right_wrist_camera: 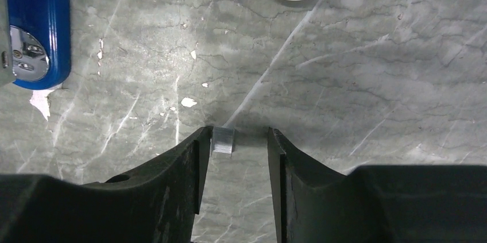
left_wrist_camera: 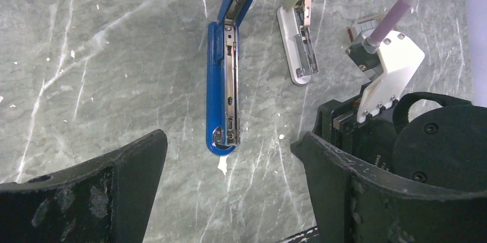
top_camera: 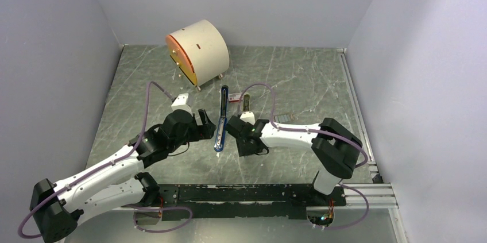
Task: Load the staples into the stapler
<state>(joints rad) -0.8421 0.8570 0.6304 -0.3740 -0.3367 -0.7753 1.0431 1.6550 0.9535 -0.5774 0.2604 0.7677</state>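
Table: grey-green marbled slab, pale veins, small white chips scattered across it. Enclosed at rear and both sides by plain pale walls. Aluminium rail along right edge.

Stapler: at mid-table, opened, top arm raised, silver channel facing up, near blue end between the two wrists.

Staples: short silvery strip between right fingers, touching inner face of one finger, clear of the other. Resting on table.

Right fingers: partly open, not clamped on strip.

Left fingers: spread wide, holding nothing, rounded near end of stapler in view ahead between them.

Grey stapler: also opened, just beside blue one, not touching it.

Cream drum with orange face: left of table's centre, near rear wall.
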